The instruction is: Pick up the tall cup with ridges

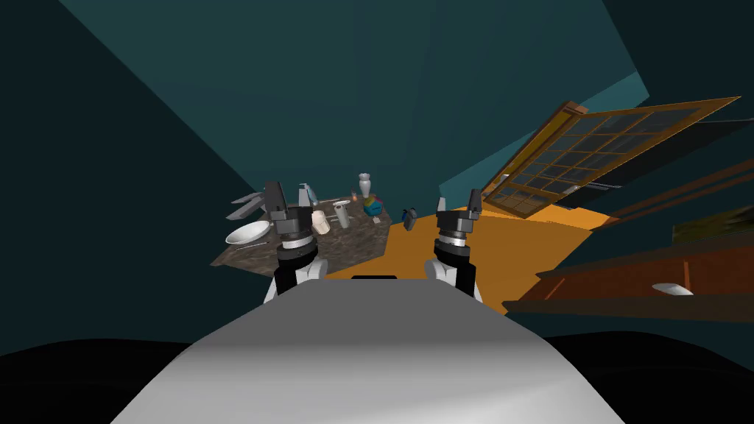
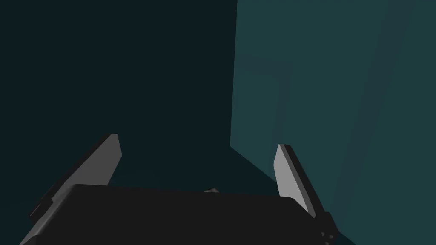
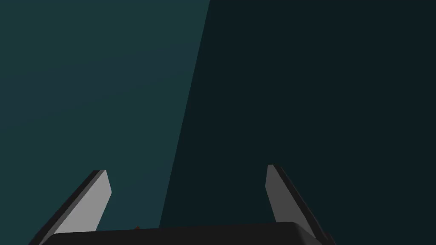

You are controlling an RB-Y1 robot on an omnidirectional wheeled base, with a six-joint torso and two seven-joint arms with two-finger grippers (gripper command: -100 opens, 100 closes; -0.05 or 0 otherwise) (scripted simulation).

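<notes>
toward the far edge of the dark counter (image 1: 353, 239), well ahead of me, stands the tall grey cup (image 1: 341, 215). my left fingers (image 2: 108, 163) and right fingers (image 3: 98, 200) spread wide, holding nothing. it's probably light, rigid and tippy; i'd pinch its sides midway.

A dark, stone-patterned table (image 1: 359, 237) stood against the teal wall (image 1: 412, 88). On it a wide white bowl (image 1: 247, 234) lay at the near left edge, with grey blade-like utensils (image 1: 246, 205) just behind it. A grey vase (image 1: 364, 184) stood upright at the far side, and a many-coloured block (image 1: 373, 207) sat near it. A small dark blue object (image 1: 410, 217) lay on the orange floor (image 1: 508, 239), just off the table's right edge. Further right, a wooden-framed paned window (image 1: 589, 158) showed, and a brown wooden piece of furniture (image 1: 626, 276) bore another white dish (image 1: 671, 289).
</notes>
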